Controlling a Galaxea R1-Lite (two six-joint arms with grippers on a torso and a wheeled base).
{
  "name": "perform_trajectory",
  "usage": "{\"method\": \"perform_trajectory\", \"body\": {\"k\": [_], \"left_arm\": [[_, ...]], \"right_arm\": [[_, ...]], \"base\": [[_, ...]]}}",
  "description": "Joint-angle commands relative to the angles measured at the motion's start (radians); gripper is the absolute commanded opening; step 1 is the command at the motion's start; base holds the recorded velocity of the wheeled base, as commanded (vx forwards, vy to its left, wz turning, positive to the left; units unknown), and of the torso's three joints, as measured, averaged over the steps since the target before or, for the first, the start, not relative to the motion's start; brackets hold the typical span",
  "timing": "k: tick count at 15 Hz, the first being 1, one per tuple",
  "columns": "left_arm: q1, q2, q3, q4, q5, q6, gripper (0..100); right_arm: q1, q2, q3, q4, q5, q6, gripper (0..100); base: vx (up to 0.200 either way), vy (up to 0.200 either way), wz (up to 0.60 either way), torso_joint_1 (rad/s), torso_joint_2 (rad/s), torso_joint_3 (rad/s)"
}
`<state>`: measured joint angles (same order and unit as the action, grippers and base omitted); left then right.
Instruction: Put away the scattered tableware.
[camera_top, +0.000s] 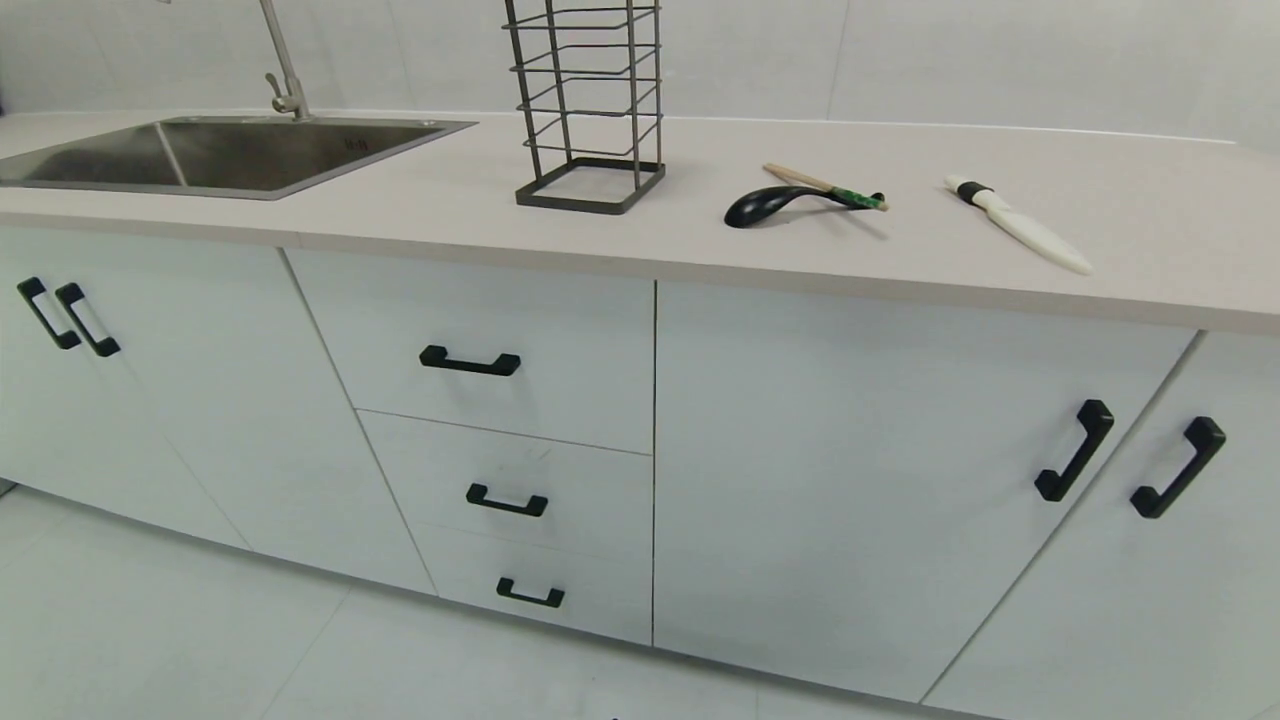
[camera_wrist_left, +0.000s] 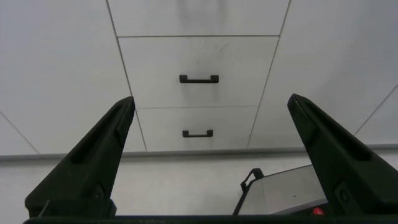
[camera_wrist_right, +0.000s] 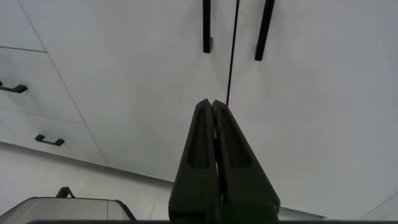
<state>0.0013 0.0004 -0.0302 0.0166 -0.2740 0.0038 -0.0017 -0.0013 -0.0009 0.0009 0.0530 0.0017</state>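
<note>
A pale kitchen counter (camera_top: 400, 215) runs over white cupboards (camera_top: 850, 450). The steel sink (camera_top: 230, 150) sits at ten o'clock. A tall wire rack (camera_top: 590, 110) stands at twelve o'clock. At one o'clock lies a black spoon (camera_top: 765, 205), and wooden chopsticks (camera_top: 815, 183) rest across its handle. A white brush (camera_top: 1020, 225) lies apart at two o'clock. The left gripper (camera_wrist_left: 211, 98) faces the drawers (camera_wrist_left: 199, 71) with its fingers spread wide. The right gripper (camera_wrist_right: 212, 106) faces cupboard doors (camera_wrist_right: 124, 93), fingers pressed together, holding nothing.
</note>
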Motion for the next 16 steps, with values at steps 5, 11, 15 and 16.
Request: {"method": "perform_trajectory", "body": {"k": [5, 11, 15, 16], "left_arm": [[-0.001, 0.001, 0.003, -0.01, -0.008, 0.028, 100], [-0.017, 0.079, -0.045, -0.3, -0.059, 0.062, 100], [-0.121, 0.437, -0.341, -0.288, -0.139, 0.119, 100], [-0.164, 0.546, -0.344, -0.279, -0.139, 0.193, 100]], "right_arm": [[0.0, 0.001, -0.001, 0.001, 0.001, 0.0, 0], [0.0, 0.001, -0.001, 0.001, 0.001, 0.0, 0], [0.0, 0.001, -0.001, 0.001, 0.001, 0.0, 0], [0.0, 0.001, 0.001, 0.001, 0.001, 0.0, 0]], "base": [[0.0, 0.0, 0.0, 0.0, 0.0, 0.0], [0.0, 0.0, 0.0, 0.0, 0.0, 0.0], [0.0, 0.0, 0.0, 0.0, 0.0, 0.0], [0.0, 0.0, 0.0, 0.0, 0.0, 0.0]]}}
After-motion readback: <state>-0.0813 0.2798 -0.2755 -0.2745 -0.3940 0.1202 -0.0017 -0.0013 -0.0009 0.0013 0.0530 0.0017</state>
